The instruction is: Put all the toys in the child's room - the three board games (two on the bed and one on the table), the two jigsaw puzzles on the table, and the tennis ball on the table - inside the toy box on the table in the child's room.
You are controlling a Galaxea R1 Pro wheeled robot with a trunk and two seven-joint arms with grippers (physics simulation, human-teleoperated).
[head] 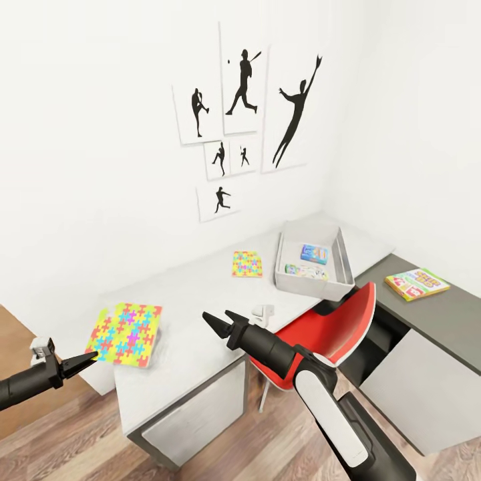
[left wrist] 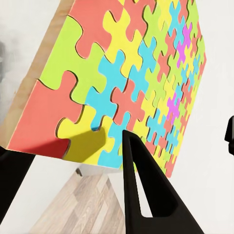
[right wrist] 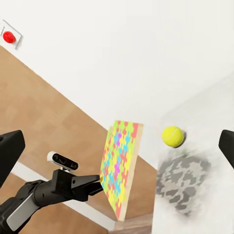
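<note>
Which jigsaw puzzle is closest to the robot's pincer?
The bigger-looking jigsaw puzzle at the near end of the table, right by the left pincer. The other jigsaw puzzle lies farther back, beside the toy box.

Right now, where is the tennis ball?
In the right wrist view the tennis ball sits on the pale table, just beyond the near jigsaw puzzle, between the right gripper's open fingers.

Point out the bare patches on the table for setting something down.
Table: bare between near jigsaw puzzle and far jigsaw puzzle; also along the front edge beneath the right gripper. Crowded: toy box, holding two game boxes; left gripper at the near puzzle's edge.
</note>
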